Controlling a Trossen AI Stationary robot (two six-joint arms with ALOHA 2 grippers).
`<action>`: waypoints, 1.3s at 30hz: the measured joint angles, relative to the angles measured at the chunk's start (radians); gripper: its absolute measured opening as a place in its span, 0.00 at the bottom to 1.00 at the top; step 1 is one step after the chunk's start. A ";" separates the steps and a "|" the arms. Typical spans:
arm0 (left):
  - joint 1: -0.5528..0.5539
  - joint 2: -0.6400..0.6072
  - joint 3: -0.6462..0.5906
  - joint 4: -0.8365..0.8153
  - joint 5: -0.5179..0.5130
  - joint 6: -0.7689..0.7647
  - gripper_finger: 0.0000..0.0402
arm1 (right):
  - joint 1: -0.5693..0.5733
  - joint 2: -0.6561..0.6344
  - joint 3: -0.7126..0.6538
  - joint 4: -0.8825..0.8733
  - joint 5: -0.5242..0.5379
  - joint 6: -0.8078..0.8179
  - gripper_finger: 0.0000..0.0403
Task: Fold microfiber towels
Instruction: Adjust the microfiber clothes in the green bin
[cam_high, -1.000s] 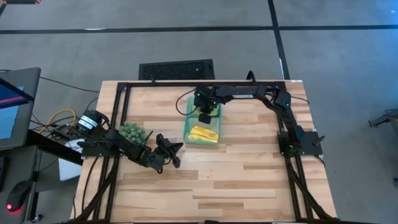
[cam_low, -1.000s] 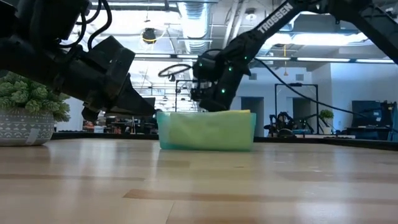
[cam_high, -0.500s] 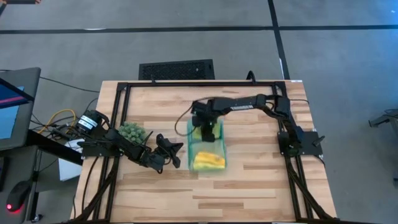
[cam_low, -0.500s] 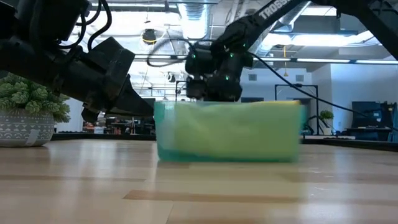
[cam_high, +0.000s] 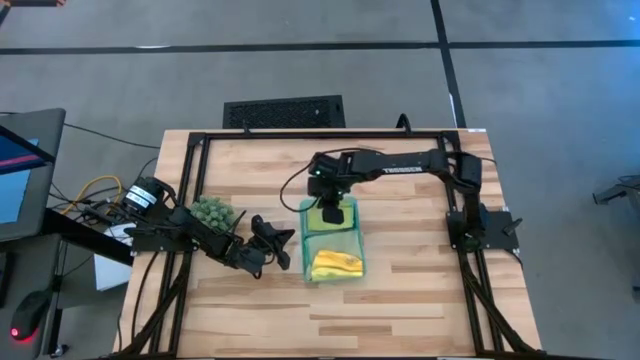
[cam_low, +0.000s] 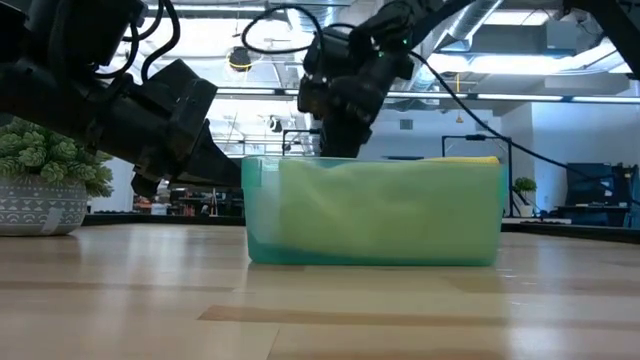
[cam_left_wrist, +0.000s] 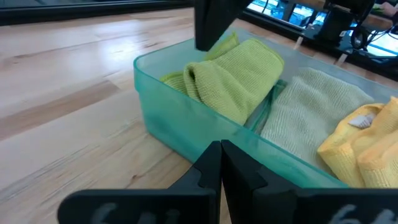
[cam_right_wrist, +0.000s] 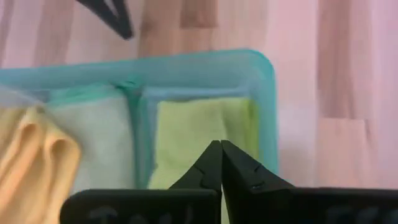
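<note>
A wooden desk (cam_high: 400, 290) is holding a teal tray (cam_high: 332, 270) near its middle. The right pincer (cam_high: 331, 212) is hanging over the tray's far end, its two fingers pressed together at the tips. Whether it is pinching the tray's rim or a cloth is hard to make out: from above the pincer is covering that spot, and its own wrist view is showing only the closed tips over the lime towel (cam_right_wrist: 202, 137).

The left pincer (cam_high: 283, 262) is resting just beside the tray's left wall, fingers shut and holding nothing; its wrist view is showing the closed tips pointing at the tray's wall (cam_left_wrist: 186, 137).

From above, only the yellow towel (cam_high: 336, 264) is standing out clearly in the tray's near end; the rest is reading as pale green. The left wrist view is giving more: a lime towel (cam_left_wrist: 239, 78) bunched in the far part, a sage towel (cam_left_wrist: 311, 118) lying flat in the middle, and the yellow towel (cam_left_wrist: 367, 146) cut off at the frame's edge. A blue towel cannot be made out in any view.

The low view is showing the towels only as a green blur through the tray's wall (cam_low: 380, 220), with a thin yellow strip above the rim. A potted plant (cam_low: 45, 190) is sitting at the desk's left, partly hidden behind the left arm.
</note>
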 joint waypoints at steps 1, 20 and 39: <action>0.000 0.000 0.000 0.000 0.000 -0.001 0.00 | 0.002 0.003 -0.014 0.021 0.002 0.000 0.06; 0.000 0.004 0.002 0.005 0.006 -0.001 0.00 | 0.054 -0.077 -0.096 0.143 0.186 0.002 0.04; 0.001 0.003 0.002 0.006 0.005 0.000 0.00 | 0.043 -0.121 -0.344 0.090 0.167 0.097 0.05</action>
